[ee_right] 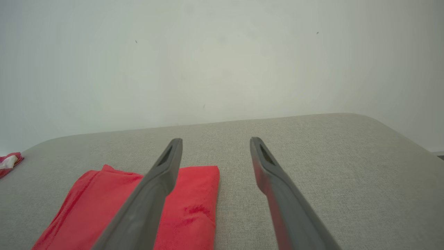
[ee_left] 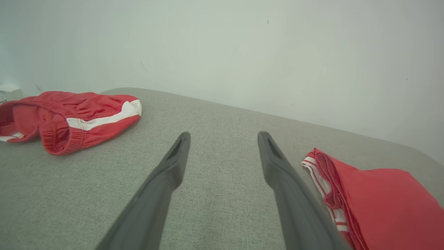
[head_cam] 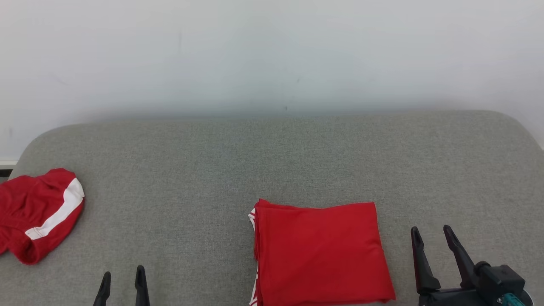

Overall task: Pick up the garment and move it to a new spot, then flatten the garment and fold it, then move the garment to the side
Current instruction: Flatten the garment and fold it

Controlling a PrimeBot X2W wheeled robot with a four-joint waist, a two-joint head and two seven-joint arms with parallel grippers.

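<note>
A red garment (head_cam: pixel 321 253) lies folded into a neat rectangle on the grey cushioned surface (head_cam: pixel 272 161), near its front edge, with white-striped trim showing at its left side. The left wrist view has the folded garment (ee_left: pixel 385 205) at the right; the right wrist view has it (ee_right: pixel 194 208) at the lower left. My right gripper (head_cam: pixel 433 236) stands open just right of the garment, holding nothing. My left gripper (head_cam: pixel 123 278) is open at the lower left, well apart from it.
A crumpled pair of red shorts with a white stripe (head_cam: pixel 38 212) lies at the surface's far left edge, seen too as the shorts (ee_left: pixel 69 118) in the left wrist view. A pale wall (head_cam: pixel 272 55) rises behind the surface.
</note>
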